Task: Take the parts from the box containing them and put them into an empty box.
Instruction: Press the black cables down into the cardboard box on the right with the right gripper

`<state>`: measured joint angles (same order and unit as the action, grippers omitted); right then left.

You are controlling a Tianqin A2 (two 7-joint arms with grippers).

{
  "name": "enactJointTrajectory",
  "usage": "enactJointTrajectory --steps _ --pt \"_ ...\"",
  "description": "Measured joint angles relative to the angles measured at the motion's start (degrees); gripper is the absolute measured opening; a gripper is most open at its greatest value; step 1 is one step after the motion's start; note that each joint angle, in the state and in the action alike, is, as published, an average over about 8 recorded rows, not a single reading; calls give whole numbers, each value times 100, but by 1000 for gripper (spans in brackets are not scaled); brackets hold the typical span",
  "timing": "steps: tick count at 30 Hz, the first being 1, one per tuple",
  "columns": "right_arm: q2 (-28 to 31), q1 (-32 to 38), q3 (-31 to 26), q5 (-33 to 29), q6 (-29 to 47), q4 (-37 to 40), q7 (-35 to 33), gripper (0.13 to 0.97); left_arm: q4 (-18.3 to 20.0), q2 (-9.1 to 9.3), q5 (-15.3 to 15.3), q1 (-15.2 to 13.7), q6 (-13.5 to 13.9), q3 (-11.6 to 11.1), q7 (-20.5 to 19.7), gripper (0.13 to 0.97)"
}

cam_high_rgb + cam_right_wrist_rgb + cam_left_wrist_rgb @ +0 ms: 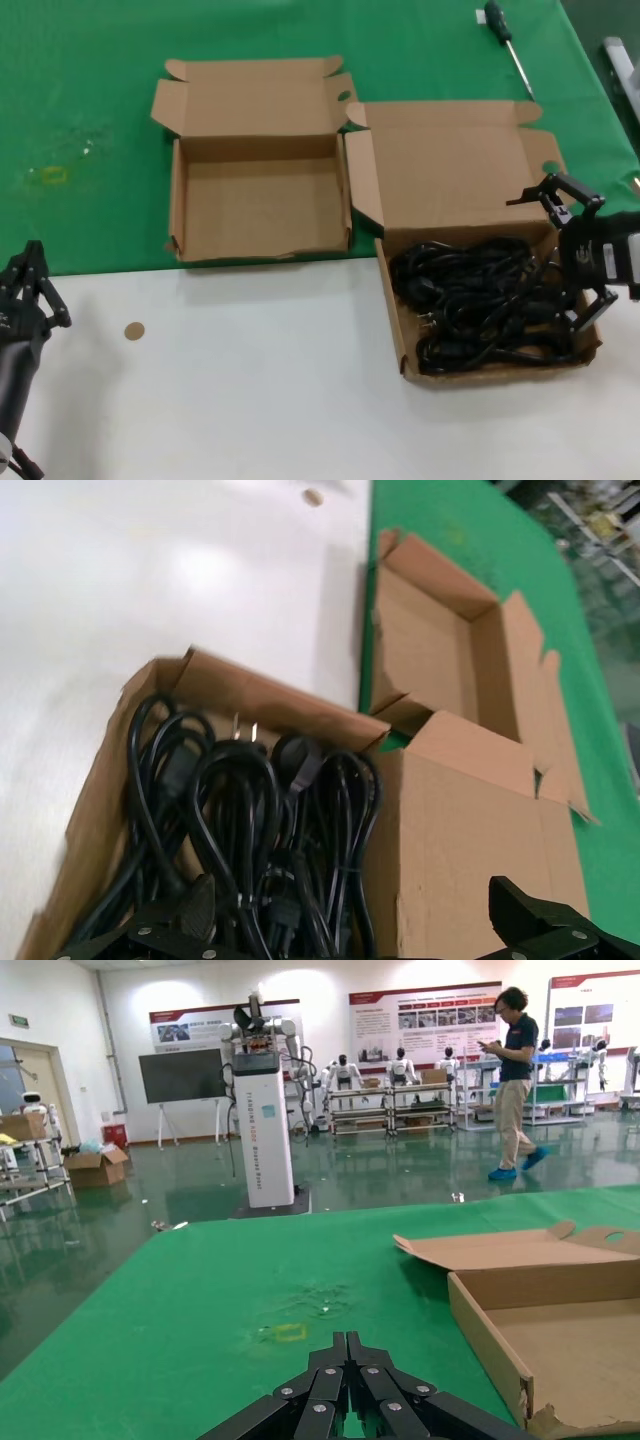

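Right hand [570,255] spread wide over the larger box [455,150].
Coiled cables [475,300] lie just beneath it, ungripped; left hand [30,290] parked, closed.

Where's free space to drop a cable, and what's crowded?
Free: the floor of the smaller box, bare inside its walls; the white tabletop in front of it. Crowded: the larger box, full of tangled cables, right tool over its edge.
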<state>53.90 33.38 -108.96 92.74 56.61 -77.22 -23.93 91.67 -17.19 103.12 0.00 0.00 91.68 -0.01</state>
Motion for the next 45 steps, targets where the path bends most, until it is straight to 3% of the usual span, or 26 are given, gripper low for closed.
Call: enactJointTrajectory --steps 9,23,31,35,45 --pt "-120 519 -311 -452 368 294 -364 966 0 0 0 0 0 0 0 152" --pt "-447 799 -417 -665 304 821 -831 949 0 0 0 0 0 0 0 152" --pt "-484 803 -451 -706 334 874 -857 864 0 0 0 0 0 0 0 152" --pt "-456 782 -461 -736 353 833 -815 864 0 0 0 0 0 0 0 152" --pt "-386 672 -466 -789 361 689 -699 679 0 0 -1 0 0 0 -4 152"
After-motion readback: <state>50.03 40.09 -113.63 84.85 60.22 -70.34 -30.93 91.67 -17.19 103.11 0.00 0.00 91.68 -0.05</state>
